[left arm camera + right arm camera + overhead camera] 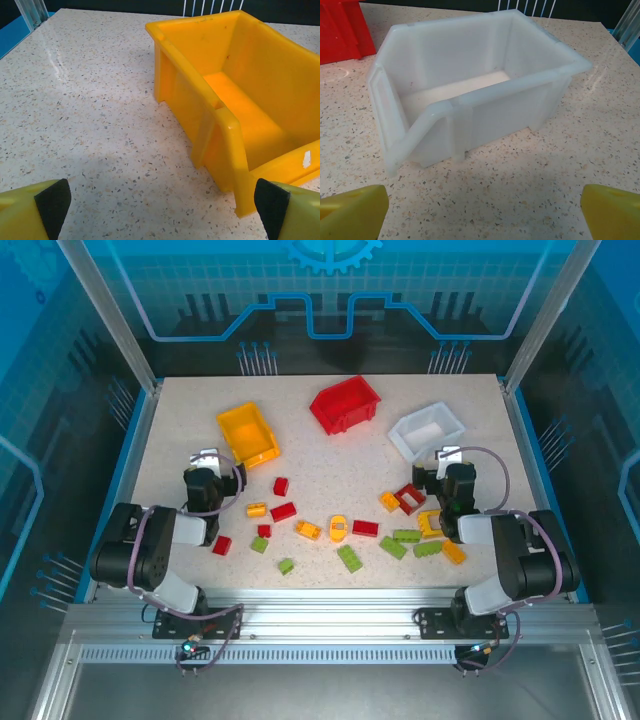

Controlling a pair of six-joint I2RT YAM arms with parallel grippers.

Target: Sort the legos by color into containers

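Left wrist view: the left gripper has its two yellow fingers spread to the frame's lower corners. Their black pads face each other across bare table, with nothing between them. Just ahead of the right-hand finger stands the open-topped rectangular yellow-orange plastic bin. It sits upright on the speckled, pale, stone-look table top, with its cut-down front toward that finger.

Right wrist view: the right gripper is likewise spread wide, its yellow fingertips at the two lower corners and gripping nothing. Ahead of it, near but apart, stands the translucent white plastic bin. This bin is turned at an angle, its cut-down front toward the left-hand finger. Beyond it, at the upper left, a corner of the red plastic bin shows.

Top external view: the three bins form a row across the far half of the table, yellow-orange on the left, red in the middle, white on the right. The legos, small red, green and yellow-orange plastic bricks, lie scattered on the table top nearer the arms, all outside the bins. Some form a loose spread between the two arms, and others a tighter cluster just beside the right arm's wrist.
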